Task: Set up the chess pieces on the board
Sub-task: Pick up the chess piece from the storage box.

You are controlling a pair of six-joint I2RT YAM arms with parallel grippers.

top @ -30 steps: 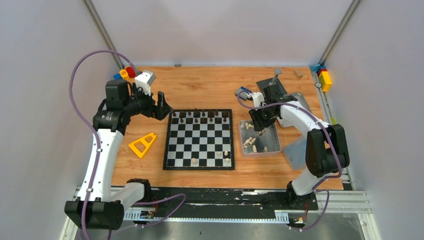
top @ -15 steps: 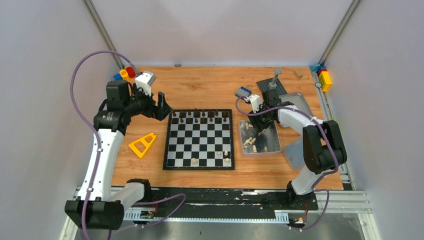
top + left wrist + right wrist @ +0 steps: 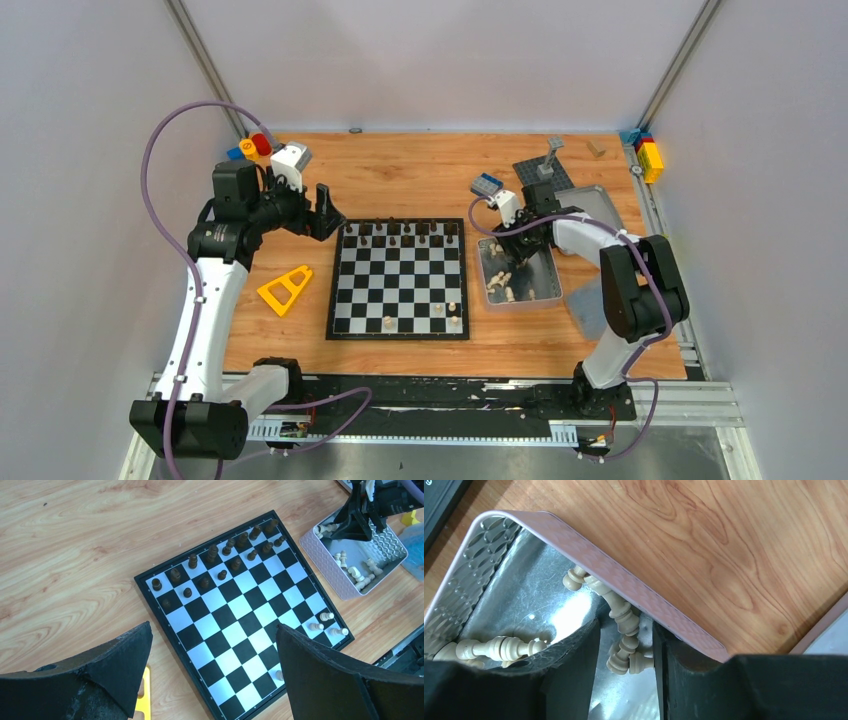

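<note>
The board (image 3: 398,285) lies mid-table, also in the left wrist view (image 3: 240,615). Dark chess pieces (image 3: 400,232) fill its far two rows (image 3: 220,560). A few cream pieces (image 3: 452,310) stand at its near right (image 3: 327,622). More cream pieces (image 3: 626,620) lie loose in the silver tin (image 3: 555,285) right of the board. My right gripper (image 3: 503,255) reaches into the tin's far end, jaws open, with cream pieces lying between the fingers (image 3: 625,630) against the tin wall (image 3: 624,580). My left gripper (image 3: 325,212) hovers open and empty over the board's far left corner (image 3: 214,627).
A yellow triangular frame (image 3: 285,289) lies left of the board. A grey studded plate (image 3: 540,172) and a second metal tray (image 3: 600,205) sit behind the tin. Coloured bricks lie at the far right (image 3: 648,155) and far left (image 3: 252,147) corners. A blue sheet (image 3: 590,300) lies right of the tin.
My right gripper has moved left and down into the far end of the tin among the cream pieces. The left arm has not moved.
</note>
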